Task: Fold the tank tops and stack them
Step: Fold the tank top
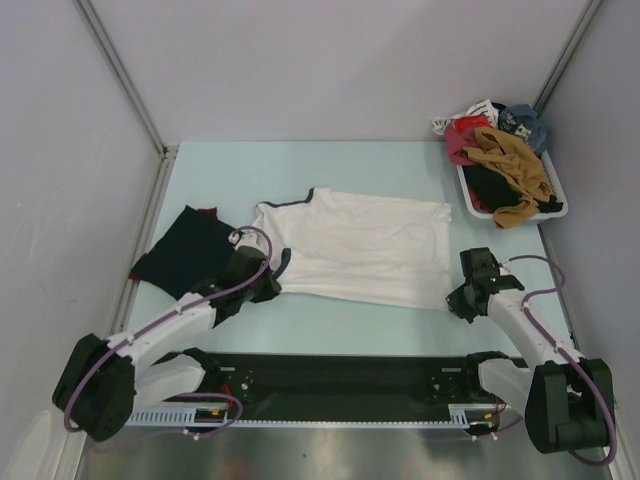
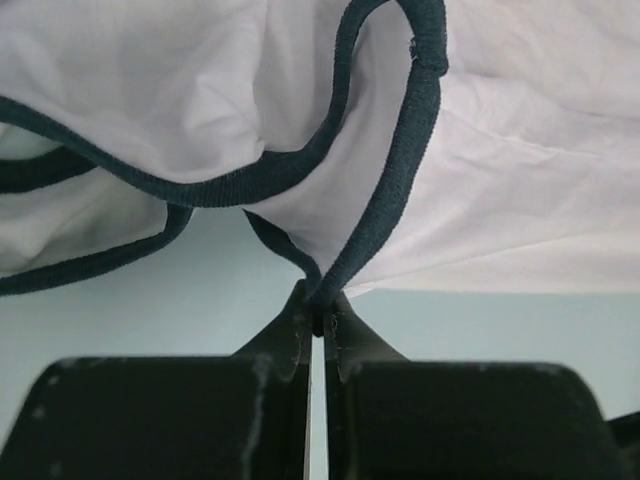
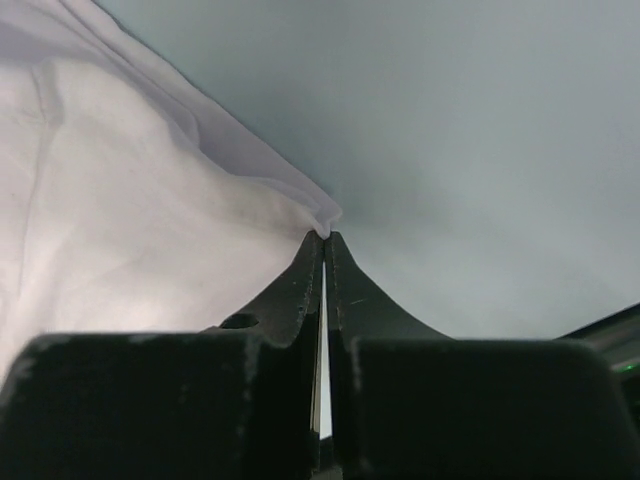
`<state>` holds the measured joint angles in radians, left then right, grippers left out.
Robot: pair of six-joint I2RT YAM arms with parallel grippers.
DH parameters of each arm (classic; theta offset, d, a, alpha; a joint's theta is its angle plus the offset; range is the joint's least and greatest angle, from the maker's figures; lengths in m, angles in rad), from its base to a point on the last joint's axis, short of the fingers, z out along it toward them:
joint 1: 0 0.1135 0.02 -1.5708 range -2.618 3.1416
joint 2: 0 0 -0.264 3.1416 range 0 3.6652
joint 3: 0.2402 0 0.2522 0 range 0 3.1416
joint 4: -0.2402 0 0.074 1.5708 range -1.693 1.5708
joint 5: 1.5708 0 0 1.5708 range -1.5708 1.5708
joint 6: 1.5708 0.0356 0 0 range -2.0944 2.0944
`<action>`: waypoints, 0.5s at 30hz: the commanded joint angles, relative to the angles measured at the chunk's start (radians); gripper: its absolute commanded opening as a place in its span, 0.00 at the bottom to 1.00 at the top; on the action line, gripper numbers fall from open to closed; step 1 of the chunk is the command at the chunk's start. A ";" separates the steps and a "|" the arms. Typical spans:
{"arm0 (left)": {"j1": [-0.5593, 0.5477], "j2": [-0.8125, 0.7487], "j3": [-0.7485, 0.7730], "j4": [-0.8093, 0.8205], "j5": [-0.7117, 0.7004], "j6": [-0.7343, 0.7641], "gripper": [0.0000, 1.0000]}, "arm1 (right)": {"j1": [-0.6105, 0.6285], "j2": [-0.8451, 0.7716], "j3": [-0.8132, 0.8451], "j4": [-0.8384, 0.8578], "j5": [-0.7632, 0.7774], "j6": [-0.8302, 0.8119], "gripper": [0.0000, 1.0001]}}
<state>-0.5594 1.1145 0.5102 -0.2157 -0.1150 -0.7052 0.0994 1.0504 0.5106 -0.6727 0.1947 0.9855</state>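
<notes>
A white tank top [image 1: 360, 248] with navy trim lies spread flat in the middle of the pale table. My left gripper [image 1: 272, 285] is shut on its navy strap at the near left corner; the left wrist view shows the trim [image 2: 385, 215] pinched between the tips of that gripper [image 2: 320, 305]. My right gripper [image 1: 462, 300] is shut on the near right corner of the same top, and the white cloth [image 3: 150, 210] ends in the closed tips [image 3: 326, 238]. A dark navy tank top [image 1: 185, 250] with a maroon edge lies folded to the left.
A white basket [image 1: 561, 194] at the back right holds a heap of other clothes in red, tan, black and blue. Grey walls close the table in on three sides. A black rail with the arm bases runs along the near edge.
</notes>
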 commanded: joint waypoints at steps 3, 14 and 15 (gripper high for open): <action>-0.013 -0.143 -0.093 -0.120 0.043 -0.062 0.00 | -0.006 -0.094 -0.018 -0.169 -0.011 0.067 0.00; -0.037 -0.205 -0.171 -0.112 0.063 -0.076 0.72 | 0.008 -0.291 0.015 -0.294 -0.003 0.073 0.55; -0.040 -0.222 -0.144 -0.157 0.048 -0.065 0.81 | 0.008 -0.287 0.034 -0.297 0.015 0.059 0.57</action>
<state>-0.5896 0.9272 0.3412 -0.2996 -0.0414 -0.7776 0.1017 0.7757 0.4946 -0.9226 0.1707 1.0626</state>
